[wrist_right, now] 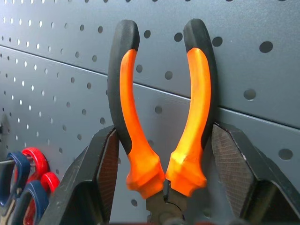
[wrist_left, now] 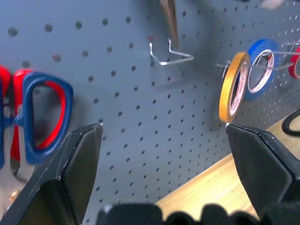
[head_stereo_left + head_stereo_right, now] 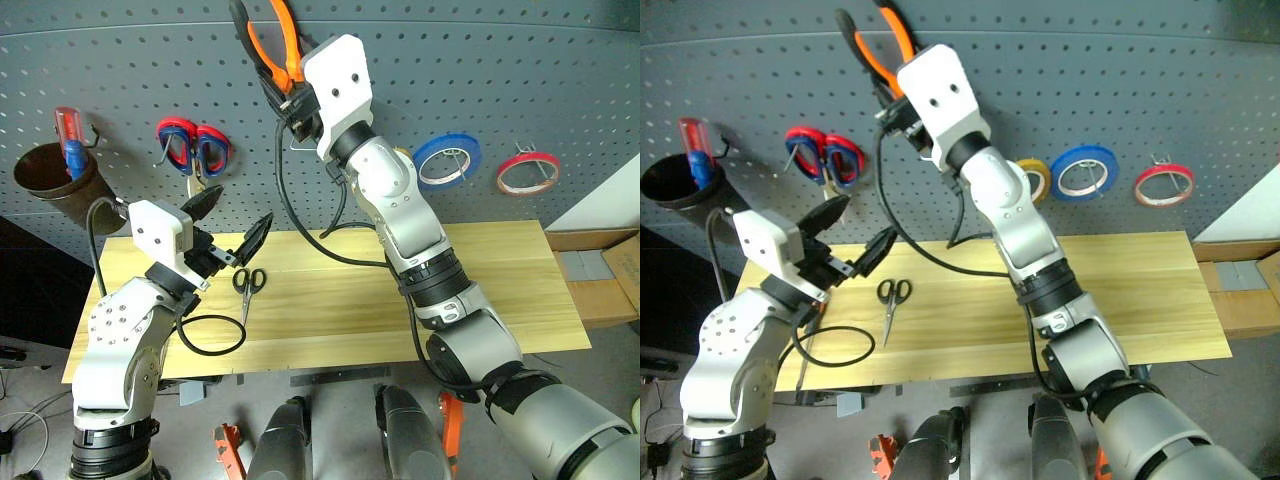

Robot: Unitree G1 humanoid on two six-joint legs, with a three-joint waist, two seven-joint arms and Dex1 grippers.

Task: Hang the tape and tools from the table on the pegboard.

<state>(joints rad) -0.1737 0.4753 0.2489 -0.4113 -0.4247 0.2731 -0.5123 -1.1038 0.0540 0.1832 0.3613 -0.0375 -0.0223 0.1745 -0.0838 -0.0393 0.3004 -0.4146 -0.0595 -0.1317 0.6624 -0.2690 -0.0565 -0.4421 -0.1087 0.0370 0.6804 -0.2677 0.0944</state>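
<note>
My right gripper (image 3: 275, 78) is raised against the dark grey pegboard (image 3: 500, 80) and is shut on the pliers (image 1: 161, 117). Their orange-and-black handles point up between the finger pads (image 1: 105, 164). The pliers' nose tip (image 2: 168, 18) hangs just above an empty wire hook (image 2: 171, 54). Small black-handled scissors (image 3: 247, 285) lie on the wooden table (image 3: 480, 290). My left gripper (image 3: 235, 215) is open just above and left of them, holding nothing. The thin red tape (image 3: 527, 172) hangs on a hook at the right of the pegboard.
Red-and-blue scissors (image 3: 192, 145), a blue roll (image 3: 447, 158) and a yellow roll (image 3: 1035, 180) hang on the board. A brown cup (image 3: 55, 185) at the left holds a red-handled screwdriver (image 3: 68, 140). A black cable loop (image 3: 210, 335) hangs from my left arm over the table. Cardboard boxes (image 3: 600, 280) stand beside its right end.
</note>
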